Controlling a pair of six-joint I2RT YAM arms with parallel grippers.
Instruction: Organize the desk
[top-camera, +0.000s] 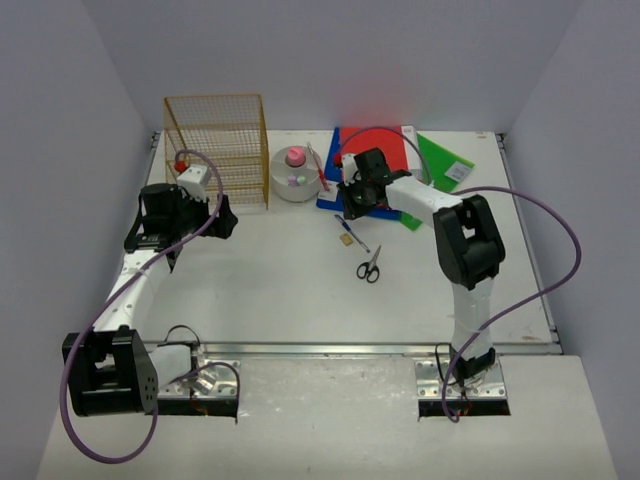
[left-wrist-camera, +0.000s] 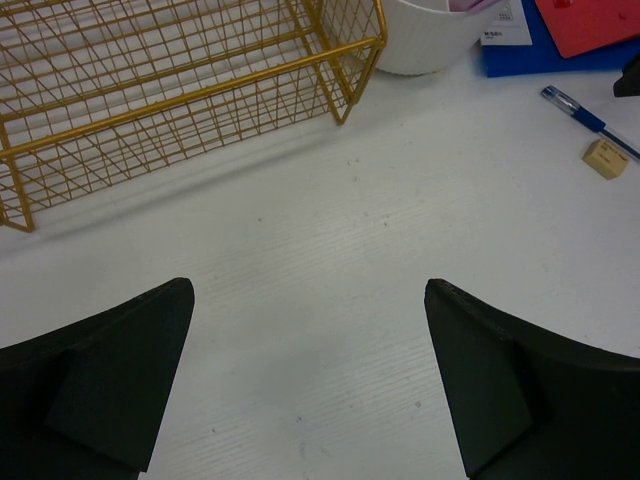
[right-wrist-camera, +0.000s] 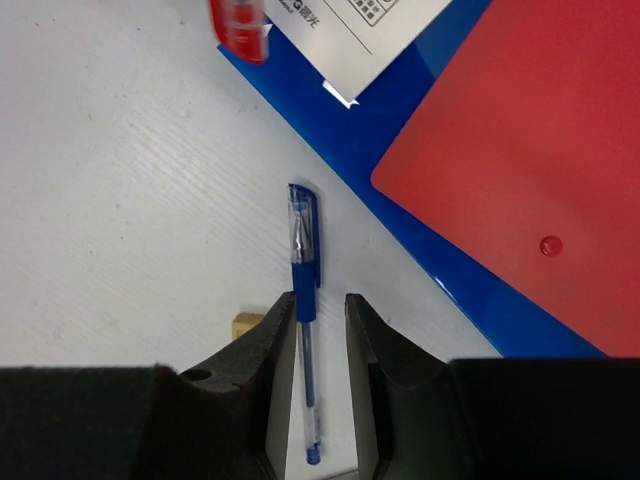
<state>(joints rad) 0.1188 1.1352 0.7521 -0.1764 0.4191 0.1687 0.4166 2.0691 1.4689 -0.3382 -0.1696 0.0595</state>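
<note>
Plainly the desk (top-camera: 270, 290), spread out beyond both arm bases, is barely tidied. To the right of the gold wire rack (top-camera: 225, 140), a blue pen (right-wrist-camera: 303, 260), an eraser (top-camera: 346, 240) and scissors (top-camera: 370, 267) lie loose. The right gripper (right-wrist-camera: 320, 305) straddles the pen, its jaws narrowed but seemingly not yet clamped on it, while the left gripper (left-wrist-camera: 308, 290) hangs spread wide just in front of the rack, holding nothing.

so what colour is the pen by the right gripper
Blue pen with a clear section; best in the right wrist view.
</note>
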